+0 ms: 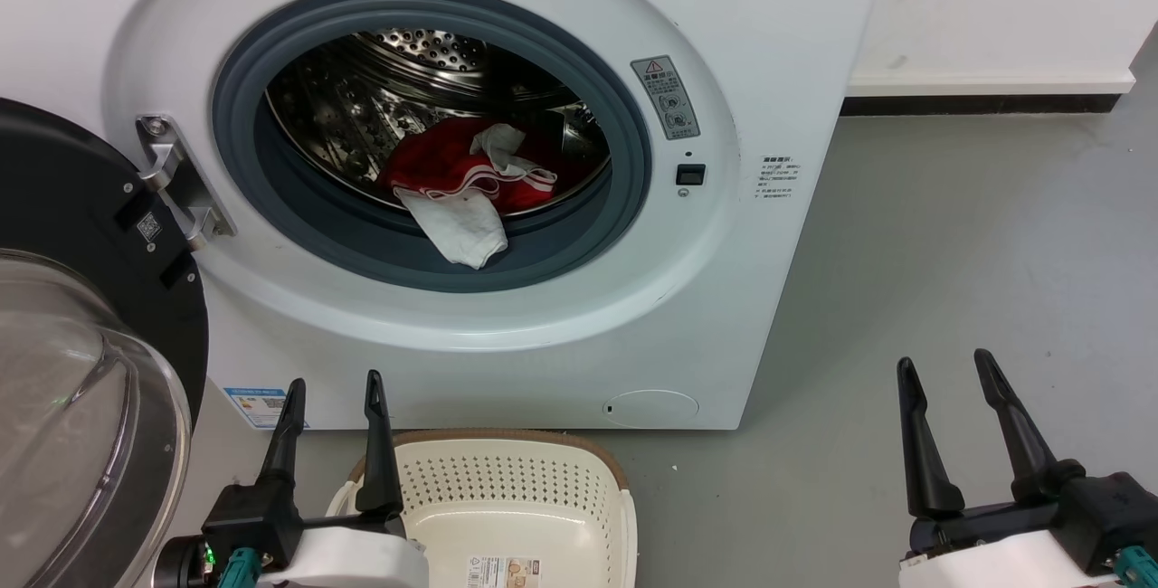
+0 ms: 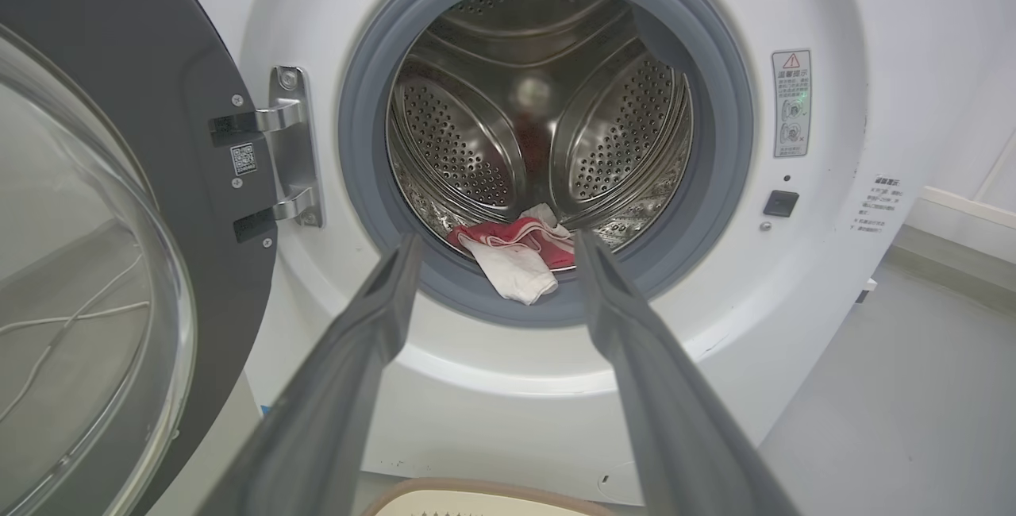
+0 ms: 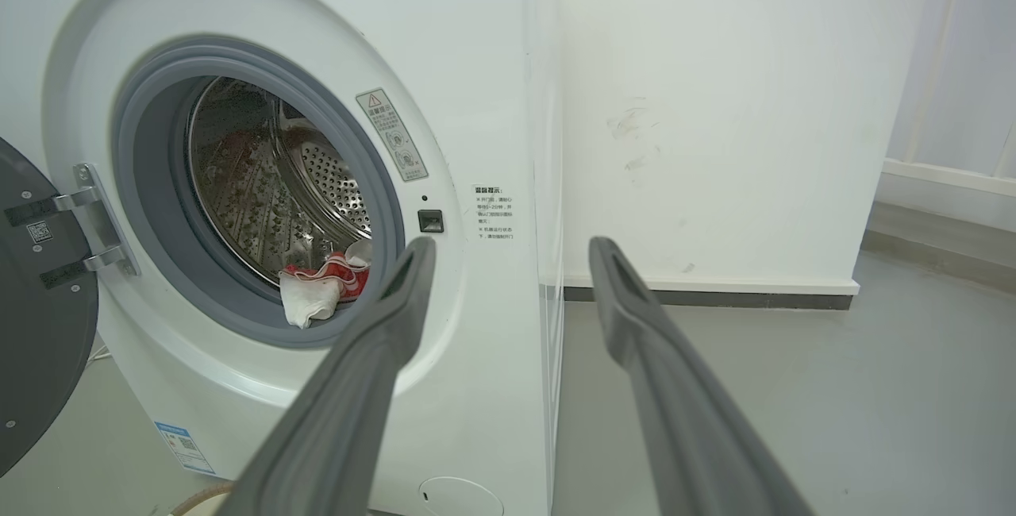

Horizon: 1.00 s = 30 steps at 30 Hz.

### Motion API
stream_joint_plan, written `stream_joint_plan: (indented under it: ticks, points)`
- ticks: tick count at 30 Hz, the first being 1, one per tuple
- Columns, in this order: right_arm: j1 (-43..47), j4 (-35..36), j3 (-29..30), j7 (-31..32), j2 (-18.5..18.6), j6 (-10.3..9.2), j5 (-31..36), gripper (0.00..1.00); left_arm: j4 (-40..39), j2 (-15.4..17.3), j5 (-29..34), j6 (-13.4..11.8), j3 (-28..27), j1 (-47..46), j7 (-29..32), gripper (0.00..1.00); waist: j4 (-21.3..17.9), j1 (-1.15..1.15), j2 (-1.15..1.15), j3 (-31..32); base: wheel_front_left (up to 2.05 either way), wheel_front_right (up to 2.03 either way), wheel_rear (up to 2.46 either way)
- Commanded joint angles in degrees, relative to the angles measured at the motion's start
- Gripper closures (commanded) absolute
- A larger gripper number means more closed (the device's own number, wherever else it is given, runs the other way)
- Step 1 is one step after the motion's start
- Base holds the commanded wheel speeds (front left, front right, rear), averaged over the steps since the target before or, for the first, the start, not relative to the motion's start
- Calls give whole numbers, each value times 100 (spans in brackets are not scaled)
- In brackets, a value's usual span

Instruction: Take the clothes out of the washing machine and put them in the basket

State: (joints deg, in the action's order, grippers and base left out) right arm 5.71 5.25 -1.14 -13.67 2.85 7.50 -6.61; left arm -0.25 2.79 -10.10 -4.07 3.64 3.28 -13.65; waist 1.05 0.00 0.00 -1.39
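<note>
Clearly, with left claw (image 1: 335, 380) and right claw (image 1: 944, 359) spread empty, we risked snagging the clothes (image 1: 452, 181) ahead on the seal (image 1: 561, 240), missing the basket (image 1: 507, 479) below.

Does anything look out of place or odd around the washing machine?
Only one thing: the white cloth spills out of the drum and droops over the grey door seal, instead of lying inside with the red garment. Otherwise nothing stands out.

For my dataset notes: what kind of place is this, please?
Probably a laundry corner in a plain room: a white washing machine with its door open, clothes inside, and a basket on the grey floor.
</note>
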Motion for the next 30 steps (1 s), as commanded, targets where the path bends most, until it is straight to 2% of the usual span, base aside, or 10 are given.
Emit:
stream_joint_plan:
  ticks: [1, 13, 30]
  points:
    - [38, 58, -21, -43, 5, -2, 132, 0, -16, 15, 107, -28, 20, 60, -43, 0, 1, 0, 0, 2, 0, 0, 0]
    - [140, 116, -24, -164, 4, -3, 510, 0, -41, 16, 515, -80, 49, 120, -170, 0, 15, 0, 0, -16, 0, 0, 0]
    - [141, -70, 36, -155, 4, -3, 269, 0, 98, 15, 435, -57, 29, 133, -158, 0, 2, 0, 0, -19, 0, 0, 0]
